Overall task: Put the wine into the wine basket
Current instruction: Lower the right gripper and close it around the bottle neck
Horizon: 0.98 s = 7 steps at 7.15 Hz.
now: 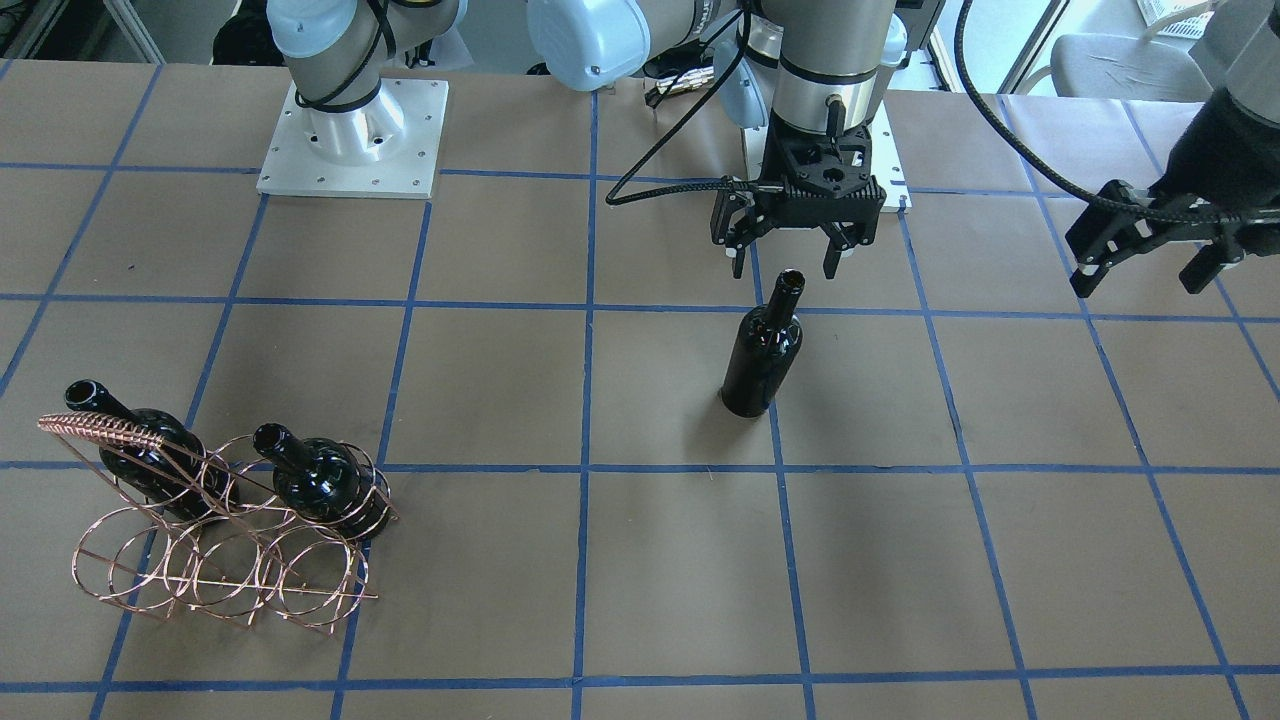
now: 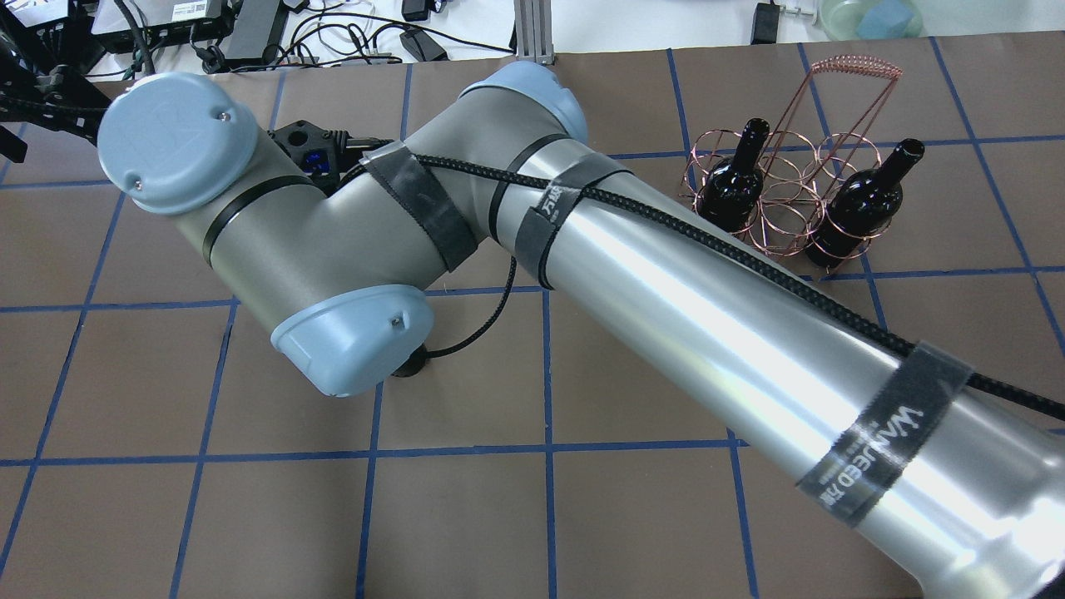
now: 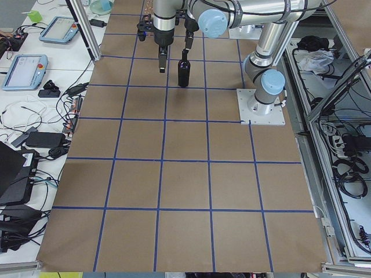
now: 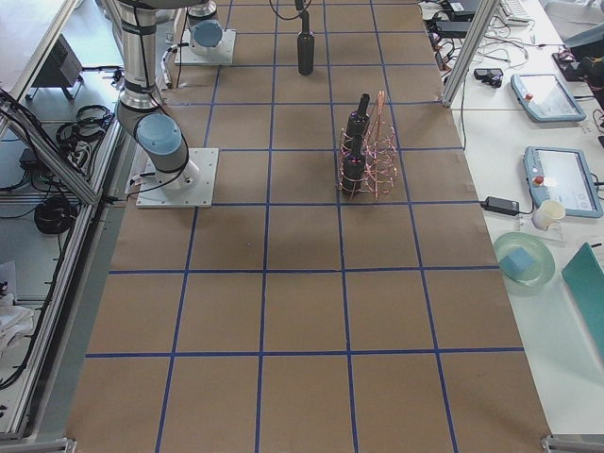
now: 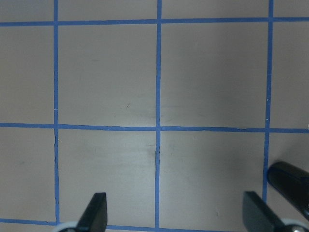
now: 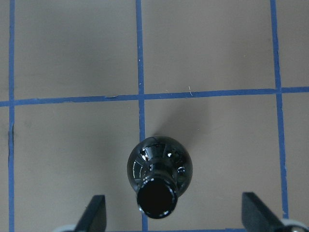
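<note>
A glossy black wine bottle [image 1: 763,350] stands upright on the brown table, apart from the basket; it also shows in the right wrist view [image 6: 159,174]. My right gripper [image 1: 785,268] hangs open just above its mouth, one finger on each side [image 6: 176,213], touching nothing. My left gripper [image 1: 1138,280] is open and empty over bare table off to the side [image 5: 176,215]. The copper wire wine basket [image 1: 215,560] stands far from both grippers and holds two alike bottles [image 1: 150,460] [image 1: 315,480]; it also shows in the overhead view [image 2: 782,191].
The right arm [image 2: 666,274] crosses the overhead view and hides the free bottle and its own gripper there. Arm base plates [image 1: 350,140] sit at the table's robot side. Blue tape lines grid the table. A dark object [image 5: 292,186] shows at the left wrist view's lower right.
</note>
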Each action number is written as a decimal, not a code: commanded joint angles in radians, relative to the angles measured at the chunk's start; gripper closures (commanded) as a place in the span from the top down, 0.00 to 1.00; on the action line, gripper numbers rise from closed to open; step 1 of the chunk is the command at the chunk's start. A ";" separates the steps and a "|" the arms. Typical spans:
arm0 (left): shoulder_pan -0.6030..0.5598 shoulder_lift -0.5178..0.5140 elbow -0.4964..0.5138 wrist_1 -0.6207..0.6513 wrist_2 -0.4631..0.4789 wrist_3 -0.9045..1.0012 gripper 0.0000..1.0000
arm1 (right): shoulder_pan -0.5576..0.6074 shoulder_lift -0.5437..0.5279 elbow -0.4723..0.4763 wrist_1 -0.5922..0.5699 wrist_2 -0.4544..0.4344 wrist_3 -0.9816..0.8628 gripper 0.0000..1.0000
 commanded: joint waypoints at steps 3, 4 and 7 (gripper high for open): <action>-0.009 0.000 -0.002 -0.014 -0.003 0.005 1.00 | 0.001 0.036 0.008 -0.034 -0.007 0.003 0.73; -0.009 0.000 -0.002 -0.012 -0.006 0.005 1.00 | 0.001 0.036 0.011 -0.034 -0.002 0.003 0.66; -0.010 -0.002 -0.002 -0.012 -0.006 0.005 1.00 | 0.001 0.038 0.014 -0.033 0.004 0.002 0.40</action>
